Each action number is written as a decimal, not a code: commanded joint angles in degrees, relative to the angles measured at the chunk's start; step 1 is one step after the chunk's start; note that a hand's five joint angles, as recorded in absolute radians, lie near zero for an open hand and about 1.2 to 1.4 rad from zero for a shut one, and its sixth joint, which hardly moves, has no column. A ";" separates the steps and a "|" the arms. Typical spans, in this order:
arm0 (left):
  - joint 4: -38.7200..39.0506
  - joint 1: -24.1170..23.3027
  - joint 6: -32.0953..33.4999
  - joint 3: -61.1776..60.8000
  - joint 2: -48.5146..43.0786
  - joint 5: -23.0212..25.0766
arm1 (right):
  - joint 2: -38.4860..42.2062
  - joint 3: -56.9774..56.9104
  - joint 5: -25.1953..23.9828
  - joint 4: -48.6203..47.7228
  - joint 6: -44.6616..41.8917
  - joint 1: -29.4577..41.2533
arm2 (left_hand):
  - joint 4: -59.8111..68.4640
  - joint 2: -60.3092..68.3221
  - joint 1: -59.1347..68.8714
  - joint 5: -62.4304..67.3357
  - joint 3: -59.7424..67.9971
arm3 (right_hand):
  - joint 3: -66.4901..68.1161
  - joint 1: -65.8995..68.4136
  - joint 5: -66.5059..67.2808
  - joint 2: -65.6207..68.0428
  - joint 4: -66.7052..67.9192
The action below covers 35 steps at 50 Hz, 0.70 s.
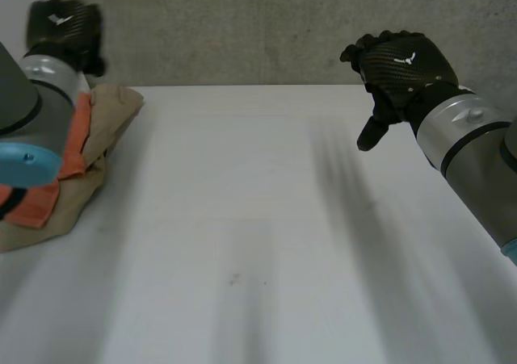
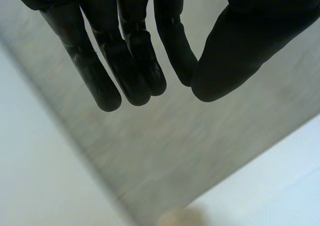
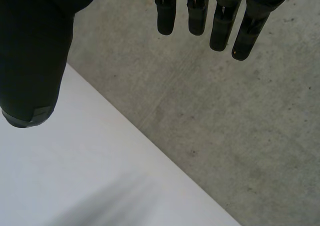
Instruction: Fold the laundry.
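A tan cloth [image 1: 109,118] lies in a heap at the table's far left, with an orange cloth [image 1: 74,150] bunched on top of it. My left arm crosses over this heap, and my left hand [image 1: 63,27] is raised above and behind it. In the left wrist view the left hand's fingers [image 2: 130,60] are drawn in against the thumb with nothing between them, and a bit of the tan cloth [image 2: 180,219] shows far beyond the fingertips. My right hand [image 1: 400,65] hovers over the table's far right, its fingers [image 3: 220,20] straight and apart from the thumb, holding nothing.
The white table [image 1: 258,235] stretches bare from the heap to the right edge. A grey concrete wall [image 1: 242,25] stands right behind the table's far edge.
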 commanded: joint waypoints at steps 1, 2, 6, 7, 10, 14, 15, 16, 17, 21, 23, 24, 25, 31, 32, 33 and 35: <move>2.16 -6.37 1.02 -7.04 4.85 2.32 | -1.05 -0.34 0.03 1.40 -0.01 -0.14 | 10.58 10.97 12.66 13.95 10.97 | -1.96 -1.05 -3.46 -2.06 -3.01; 3.47 -6.20 4.86 -7.22 3.45 2.14 | -1.14 -0.34 -0.15 1.92 -0.01 -0.41 | -20.91 -20.51 -18.82 -17.54 -20.51 | -1.96 -1.05 -3.46 -2.06 -3.01; 6.02 -2.79 17.07 -6.87 -1.38 1.44 | -1.14 -0.07 -0.41 2.19 0.07 -1.02 | -56.69 -56.30 -54.61 -53.32 -56.30 | -1.96 -1.05 -3.46 -2.06 -3.01; 6.47 -1.03 19.47 -6.78 -2.18 1.18 | -1.14 -0.07 -0.50 2.19 0.07 -1.02 | -57.38 -56.99 -55.30 -54.01 -56.99 | -1.96 -1.05 -3.46 -2.06 -3.01; 7.96 5.29 26.75 -6.26 -4.55 0.56 | -1.14 0.01 -0.50 2.19 0.07 -1.02 | -57.73 -57.33 -55.64 -54.36 -57.33 | -1.96 -1.05 -3.46 -2.06 -3.01; 9.54 10.40 30.73 -3.54 -9.98 0.73 | -1.14 0.10 -0.41 2.19 0.16 -1.02 | -57.73 -57.33 -55.64 -54.36 -57.33 | -1.96 -1.05 -3.46 -2.06 -3.01; 9.55 11.29 31.09 -2.75 -11.14 0.91 | -1.14 0.19 -0.41 2.28 0.16 -1.02 | -57.73 -57.33 -55.64 -54.36 -57.33 | -1.96 -1.05 -3.46 -2.06 -3.01; 9.55 11.90 31.27 -1.96 -12.28 1.00 | -1.14 0.19 -0.41 2.28 0.25 -1.02 | -57.73 -57.33 -55.64 -54.36 -57.33 | -1.96 -1.05 -3.46 -2.06 -3.01; 9.55 12.52 31.44 -1.25 -13.42 1.09 | -1.14 0.28 -0.41 2.19 0.25 -1.02 | -57.73 -57.33 -55.64 -54.36 -57.33 | -1.96 -1.05 -3.46 -2.06 -3.01; 8.93 16.12 31.53 2.18 -18.70 1.17 | -1.14 0.28 -0.41 2.19 0.43 -0.94 | -57.73 -57.34 -55.64 -54.36 -57.34 | -1.96 -1.05 -3.46 -2.06 -3.01; 7.71 18.06 31.62 3.59 -21.34 1.87 | -1.06 0.28 -0.41 2.19 0.43 -0.94 | -57.73 -57.33 -55.64 -54.36 -57.33 | -1.96 -1.05 -3.46 -2.06 -3.01; 7.09 18.58 31.53 4.02 -21.95 2.49 | -1.05 0.28 -0.41 2.19 0.43 -0.94 | -57.73 -57.33 -55.64 -54.36 -57.33 | -1.96 -1.05 -3.46 -2.06 -3.01; 6.39 19.02 31.53 4.46 -22.74 3.10 | -1.05 0.28 -0.41 2.19 0.43 -0.94 | -57.73 -57.33 -55.64 -54.36 -57.33 | -1.96 -1.05 -3.46 -2.06 -3.01; 1.47 20.70 31.53 9.47 -28.02 6.62 | -0.97 0.37 -0.41 2.19 0.43 -0.85 | -57.39 -57.00 -55.30 -54.02 -57.00 | -1.96 -1.05 -3.46 -2.06 -3.01; 1.11 20.96 31.53 10.09 -28.46 6.71 | -1.05 0.37 -0.41 2.19 0.43 -0.94 | -57.39 -57.00 -55.30 -54.02 -57.00 | -1.96 -1.05 -3.46 -2.06 -3.01; 0.67 21.22 31.53 10.53 -28.90 6.80 | -0.97 0.45 -0.41 2.19 0.43 -0.85 | -57.39 -57.00 -55.30 -54.02 -57.00 | -1.96 -1.05 -3.46 -2.06 -3.01; -0.12 21.66 31.44 11.76 -29.96 6.89 | -0.97 0.45 -0.41 2.19 0.43 -0.85 | -57.39 -57.00 -55.30 -54.02 -57.00 | -1.96 -1.05 -3.46 -2.06 -3.01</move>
